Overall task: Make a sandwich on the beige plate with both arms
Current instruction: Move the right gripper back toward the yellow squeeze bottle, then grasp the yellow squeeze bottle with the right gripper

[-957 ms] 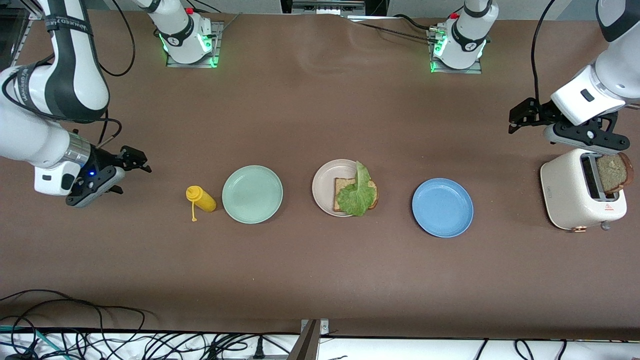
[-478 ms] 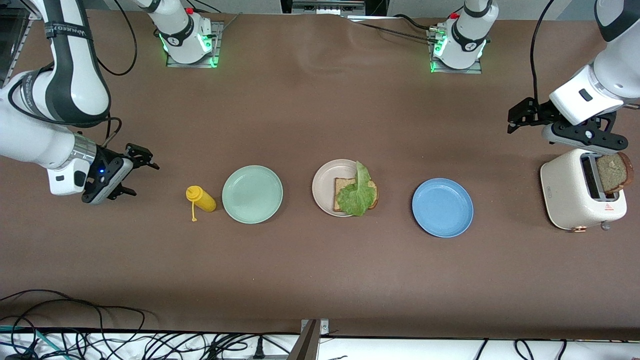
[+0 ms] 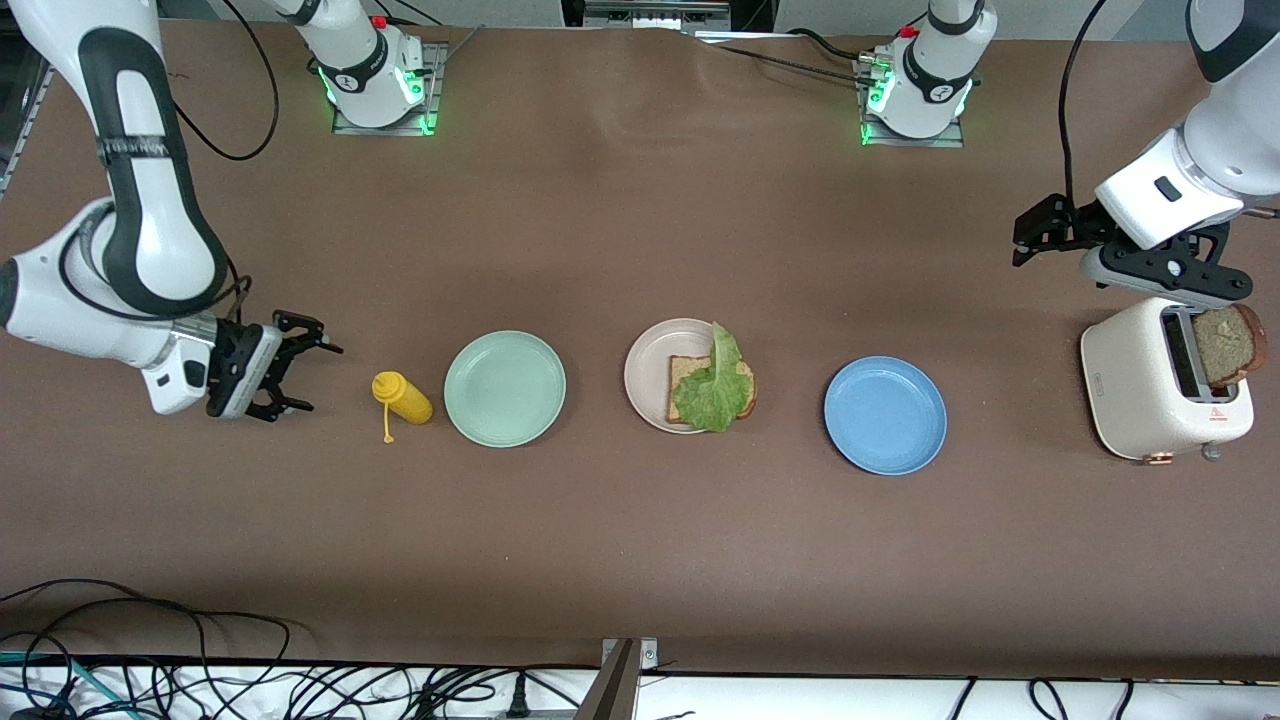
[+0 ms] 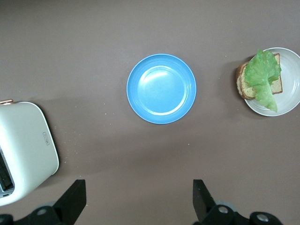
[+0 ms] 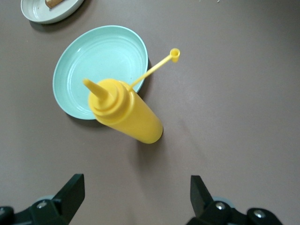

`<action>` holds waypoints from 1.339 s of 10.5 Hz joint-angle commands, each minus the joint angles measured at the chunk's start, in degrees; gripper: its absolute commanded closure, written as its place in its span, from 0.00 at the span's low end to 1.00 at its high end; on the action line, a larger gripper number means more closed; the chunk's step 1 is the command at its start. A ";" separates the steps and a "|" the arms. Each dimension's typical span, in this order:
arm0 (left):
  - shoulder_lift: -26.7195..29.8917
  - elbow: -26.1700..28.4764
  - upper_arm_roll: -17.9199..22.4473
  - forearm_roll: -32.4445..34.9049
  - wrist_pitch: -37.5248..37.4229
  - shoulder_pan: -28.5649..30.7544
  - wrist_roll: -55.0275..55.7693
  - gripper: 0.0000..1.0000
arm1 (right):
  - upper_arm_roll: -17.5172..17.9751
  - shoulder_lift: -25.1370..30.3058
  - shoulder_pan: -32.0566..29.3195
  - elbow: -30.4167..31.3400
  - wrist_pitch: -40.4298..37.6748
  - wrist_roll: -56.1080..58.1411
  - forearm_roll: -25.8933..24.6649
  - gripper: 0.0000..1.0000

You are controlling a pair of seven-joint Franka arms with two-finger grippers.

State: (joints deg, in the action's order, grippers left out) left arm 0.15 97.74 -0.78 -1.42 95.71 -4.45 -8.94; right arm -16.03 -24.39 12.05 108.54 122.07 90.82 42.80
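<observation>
Tabletop: sandwich (image 3: 712,389) (topless) well apart from right claw (image 3: 300,377).

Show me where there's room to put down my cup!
Bare table lies nearer the front camera than the row of mint-green plate, beige plate and blue plate. It's crowded around the yellow bottle, by the right claw, and at the toaster.

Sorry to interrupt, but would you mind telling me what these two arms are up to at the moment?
They are building a sandwich on the beige plate, which so far holds one bread slice with a lettuce leaf on it. The second slice sits in the toaster at the left arm's end. The left gripper hangs open by the toaster, holding nothing. The right gripper is open and empty beside the yellow squeeze bottle, which stands next to the mint-green plate. The blue plate is bare.
</observation>
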 commanded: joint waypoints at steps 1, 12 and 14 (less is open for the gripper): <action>0.20 -0.54 0.25 -0.51 -0.61 -0.30 0.67 0.00 | -0.05 -3.72 0.17 -0.52 1.76 7.06 6.91 0.00; 0.20 -0.62 0.17 -0.42 -0.61 -0.47 0.76 0.00 | 1.35 -9.44 3.16 -1.93 3.53 16.92 15.98 0.00; 0.20 -0.62 0.08 -0.51 -0.61 -0.48 0.76 0.00 | 1.71 -10.23 3.24 -2.63 3.53 17.11 16.88 0.00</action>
State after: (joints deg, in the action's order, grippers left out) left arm 0.15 97.72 -0.78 -1.42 95.71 -4.60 -8.93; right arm -14.61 -33.26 15.26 107.63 125.42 106.67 57.96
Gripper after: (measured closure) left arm 0.000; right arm 0.000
